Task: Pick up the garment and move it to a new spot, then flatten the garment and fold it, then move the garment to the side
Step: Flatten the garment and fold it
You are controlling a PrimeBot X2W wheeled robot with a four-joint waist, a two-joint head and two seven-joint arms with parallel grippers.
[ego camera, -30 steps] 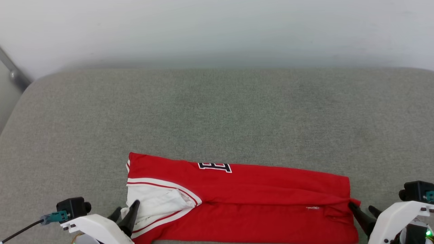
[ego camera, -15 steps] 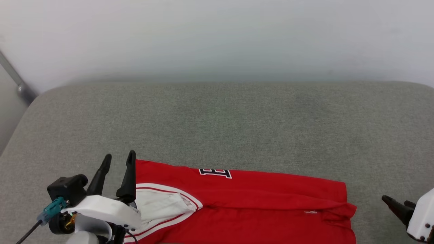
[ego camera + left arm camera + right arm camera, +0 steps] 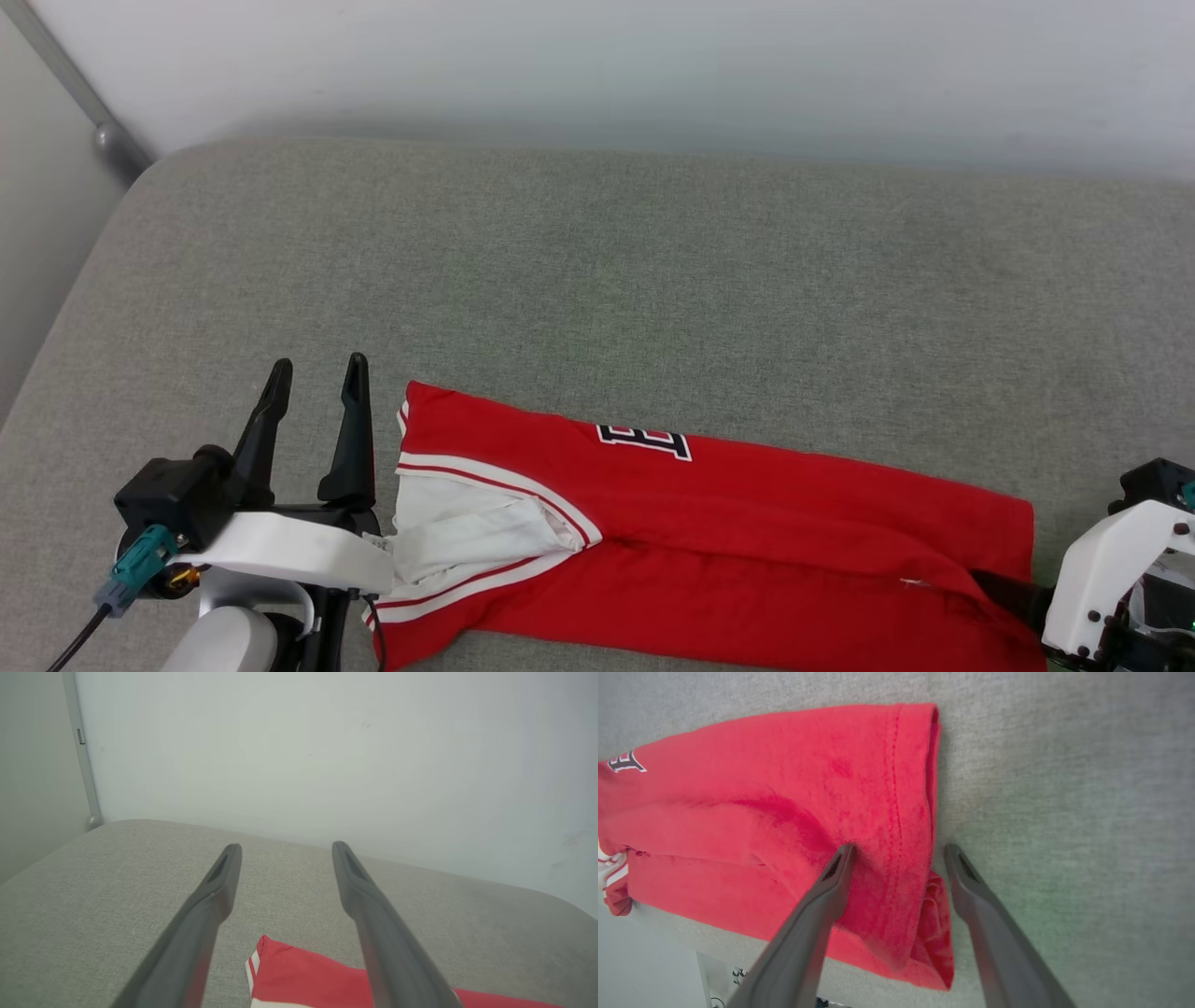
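the garment [image 3: 747, 523] lies in a long folded band near the front edge of the cushion [image 3: 597, 280]. left gripper [image 3: 318, 364] hangs wide open, empty, beside its white-trimmed end [image 3: 467, 537]; right gripper [image 3: 900, 848] gapes astride the hem [image 3: 920, 788], gripping nothing. best to pinch all layers at both ends before lifting.

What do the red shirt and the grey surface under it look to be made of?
Shirt: soft knit fabric, perhaps cotton or polyester jersey, matt; it lies in soft folds, with a stitched hem and fuzzy nap in the right wrist view. Grey surface: woven upholstery cloth, matt, probably over padding; coarse weave and rounded corner suggest a cushion.
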